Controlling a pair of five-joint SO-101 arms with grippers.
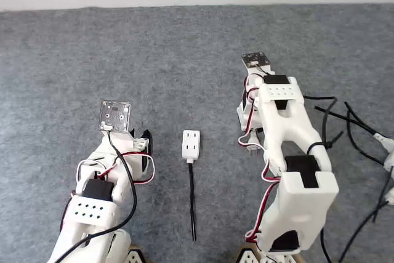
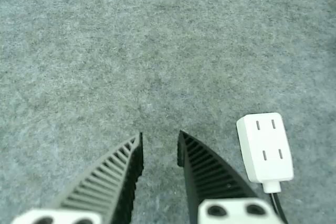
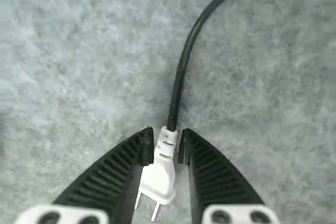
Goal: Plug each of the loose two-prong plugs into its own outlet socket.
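Observation:
A white outlet block (image 1: 191, 143) with two pairs of slots lies flat on the grey carpet between the arms, and its black cord (image 1: 192, 201) runs toward the front. In the left wrist view the outlet block (image 2: 265, 148) sits just beside my left gripper (image 2: 160, 137), which is open and holds nothing. My left gripper (image 1: 145, 143) hovers just left of the block. My right gripper (image 3: 165, 132) is partly open around a white two-prong plug (image 3: 159, 174). The plug's prongs point back toward the wrist, and its black cord (image 3: 184, 66) trails away over the carpet.
Several black cables (image 1: 345, 121) loop over the carpet to the right of the right arm (image 1: 289, 127). The grey carpet (image 1: 184, 60) lies open behind the outlet block up to the pale wall.

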